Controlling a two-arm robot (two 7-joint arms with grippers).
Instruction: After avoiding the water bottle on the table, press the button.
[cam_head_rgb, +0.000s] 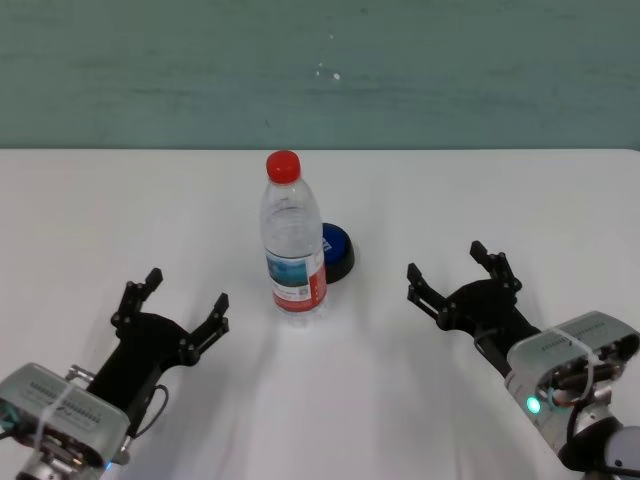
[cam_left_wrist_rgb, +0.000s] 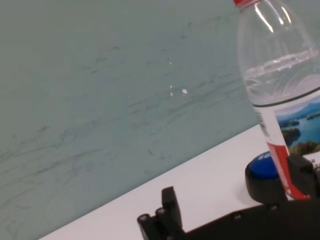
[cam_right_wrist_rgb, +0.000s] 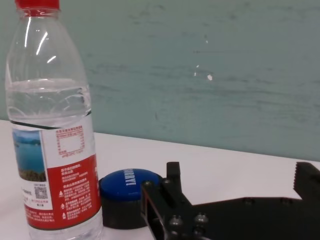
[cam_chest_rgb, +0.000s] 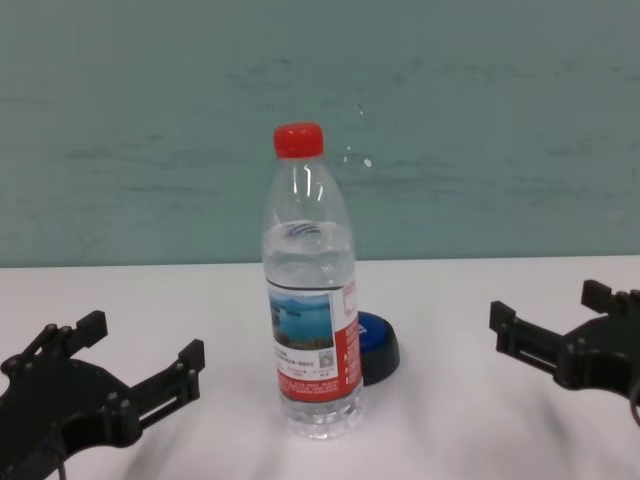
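Note:
The water bottle (cam_head_rgb: 293, 240) stands upright at the middle of the white table (cam_head_rgb: 100, 210), clear with a red cap and a blue and red label. It also shows in the chest view (cam_chest_rgb: 310, 310), the left wrist view (cam_left_wrist_rgb: 280, 85) and the right wrist view (cam_right_wrist_rgb: 52, 125). The blue button (cam_head_rgb: 336, 250) sits just behind and to the right of it, partly hidden; it shows in the chest view (cam_chest_rgb: 378, 345), the right wrist view (cam_right_wrist_rgb: 127, 192) and the left wrist view (cam_left_wrist_rgb: 262, 172). My left gripper (cam_head_rgb: 170, 298) is open, near left of the bottle. My right gripper (cam_head_rgb: 452, 265) is open, right of the button.
A teal wall (cam_head_rgb: 320, 70) runs behind the table's far edge. Bare white tabletop lies on both sides of the bottle and between the two grippers.

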